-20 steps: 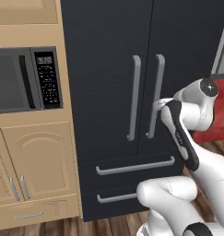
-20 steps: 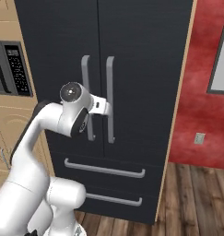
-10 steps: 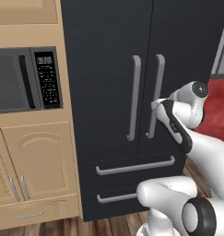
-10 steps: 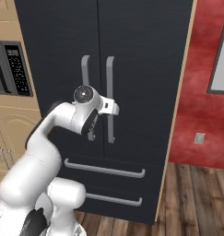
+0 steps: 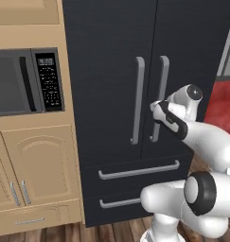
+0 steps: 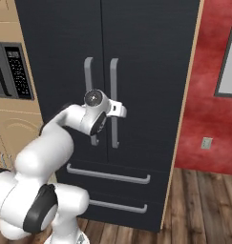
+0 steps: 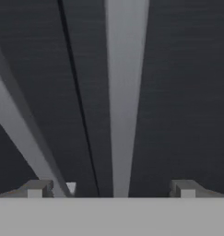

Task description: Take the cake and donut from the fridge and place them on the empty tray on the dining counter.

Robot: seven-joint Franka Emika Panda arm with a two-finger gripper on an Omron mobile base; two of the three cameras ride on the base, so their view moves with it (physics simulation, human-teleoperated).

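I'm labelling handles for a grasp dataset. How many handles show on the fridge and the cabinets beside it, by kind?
Upright bar handles on the fridge doors: 2, left and right
Level bar handles on the fridge drawers: 2, upper and lower
Small upright cabinet door handles: 2, and
Cabinet drawer handle: 1
Microwave door handle: 1
Total: 8

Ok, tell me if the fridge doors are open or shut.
Shut: both fridge doors sit flush, a thin seam between their handles.
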